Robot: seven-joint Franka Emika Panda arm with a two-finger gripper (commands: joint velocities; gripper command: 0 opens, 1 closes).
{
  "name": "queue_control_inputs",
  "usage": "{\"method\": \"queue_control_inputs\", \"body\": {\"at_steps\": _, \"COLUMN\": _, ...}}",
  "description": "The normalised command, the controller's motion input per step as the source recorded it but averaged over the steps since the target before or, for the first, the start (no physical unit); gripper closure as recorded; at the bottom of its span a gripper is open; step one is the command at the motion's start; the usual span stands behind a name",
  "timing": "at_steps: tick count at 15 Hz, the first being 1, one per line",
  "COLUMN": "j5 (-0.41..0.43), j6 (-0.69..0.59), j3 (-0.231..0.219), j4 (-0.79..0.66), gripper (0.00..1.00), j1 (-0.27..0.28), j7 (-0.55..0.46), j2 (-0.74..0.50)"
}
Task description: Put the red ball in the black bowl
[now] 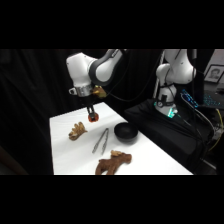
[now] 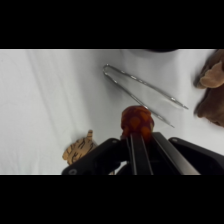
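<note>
Gripper (image 1: pixel 92 116) fingers pinch the red ball (image 2: pixel 136 121) aloft; slippery grip could drop it onto the tongs (image 1: pixel 100 141) before reaching the black bowl (image 1: pixel 125 132).

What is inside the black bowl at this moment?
Nothing shows inside the black bowl, though its dark interior hides detail. The red ball is held in the end effector above the table.

Black curtain backdrop (image 1: pixel 30 90), white table (image 1: pixel 70 150), dim room
</note>
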Motion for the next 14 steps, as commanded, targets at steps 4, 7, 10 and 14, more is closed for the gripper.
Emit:
{"method": "queue_control_inputs", "body": {"at_steps": 4, "j5": -0.158, "j6": 0.15, "j3": -0.018, "j4": -0.62, "gripper": 0.96, "j1": 0.138, "j7": 0.21, "j2": -0.53}}
{"method": "queue_control_inputs", "body": {"at_steps": 7, "j5": -0.139, "j6": 0.2, "j3": 0.024, "j4": -0.57, "gripper": 0.96, "j1": 0.121, "j7": 0.23, "j2": -0.48}}
{"method": "queue_control_inputs", "body": {"at_steps": 10, "j5": -0.133, "j6": 0.22, "j3": 0.055, "j4": -0.5, "gripper": 0.96, "j1": 0.105, "j7": 0.24, "j2": -0.41}}
{"method": "queue_control_inputs", "body": {"at_steps": 14, "j5": -0.094, "j6": 0.23, "j3": 0.069, "j4": -0.41, "gripper": 0.96, "j1": 0.08, "j7": 0.21, "j2": -0.3}}
